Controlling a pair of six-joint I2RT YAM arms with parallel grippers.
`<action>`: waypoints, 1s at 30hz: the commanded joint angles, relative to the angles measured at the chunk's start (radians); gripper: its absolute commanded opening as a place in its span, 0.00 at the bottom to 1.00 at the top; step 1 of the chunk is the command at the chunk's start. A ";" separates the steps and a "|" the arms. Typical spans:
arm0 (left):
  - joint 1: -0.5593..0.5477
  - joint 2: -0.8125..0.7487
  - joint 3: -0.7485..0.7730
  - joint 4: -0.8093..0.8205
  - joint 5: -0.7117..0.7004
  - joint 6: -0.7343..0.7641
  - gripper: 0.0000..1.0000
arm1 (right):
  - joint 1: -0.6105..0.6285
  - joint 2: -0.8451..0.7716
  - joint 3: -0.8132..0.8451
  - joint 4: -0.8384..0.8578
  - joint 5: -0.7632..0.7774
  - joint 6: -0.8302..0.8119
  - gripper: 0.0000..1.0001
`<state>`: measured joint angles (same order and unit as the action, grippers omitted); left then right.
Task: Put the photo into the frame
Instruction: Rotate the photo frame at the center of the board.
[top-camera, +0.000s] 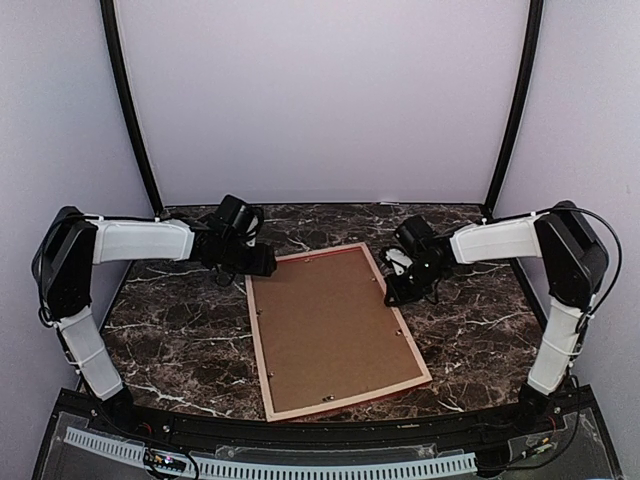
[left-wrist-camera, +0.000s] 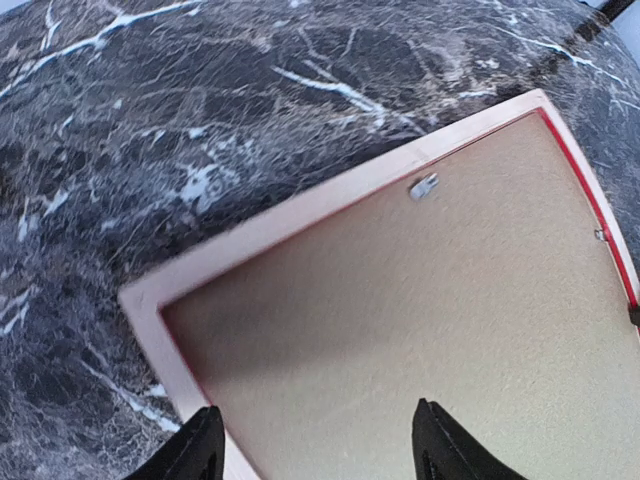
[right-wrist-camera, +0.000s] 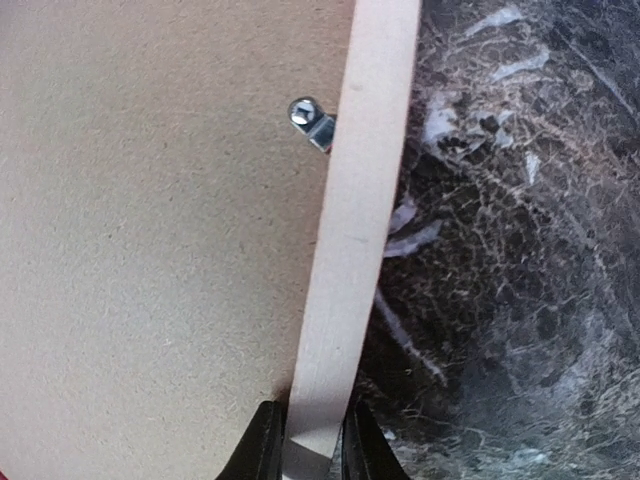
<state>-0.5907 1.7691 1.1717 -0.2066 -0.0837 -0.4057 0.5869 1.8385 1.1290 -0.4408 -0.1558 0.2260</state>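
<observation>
One frame (right-wrist-camera: 362, 170) lies face down; right gripper (right-wrist-camera: 310, 440) pinches its rail, likely steadying it; left gripper (left-wrist-camera: 320, 445) hovers spread wide.

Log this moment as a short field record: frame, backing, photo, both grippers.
frame: large thin-railed rectangular picture frame, lying back-up on the dark marble table, pale wood showing
backing: plain brown board filling the frame
hardware: small metal clip at the board's edge by the right rail
photo: not visible in any view
left gripper: open, over the frame's far-left corner
right gripper: fingers closed against both sides of the right rail
</observation>
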 joint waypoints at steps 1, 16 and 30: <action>0.005 0.034 0.073 -0.007 0.059 0.187 0.67 | -0.012 0.049 0.039 -0.039 0.066 -0.153 0.09; 0.006 0.212 0.189 -0.108 -0.003 0.399 0.67 | -0.030 0.134 0.148 -0.002 0.017 -0.373 0.06; 0.012 0.240 0.165 -0.133 -0.033 0.353 0.25 | -0.086 -0.013 0.093 0.003 0.005 -0.197 0.59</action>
<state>-0.5838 2.0102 1.3479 -0.2871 -0.1108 -0.0277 0.5220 1.9209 1.2510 -0.4419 -0.1436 -0.0654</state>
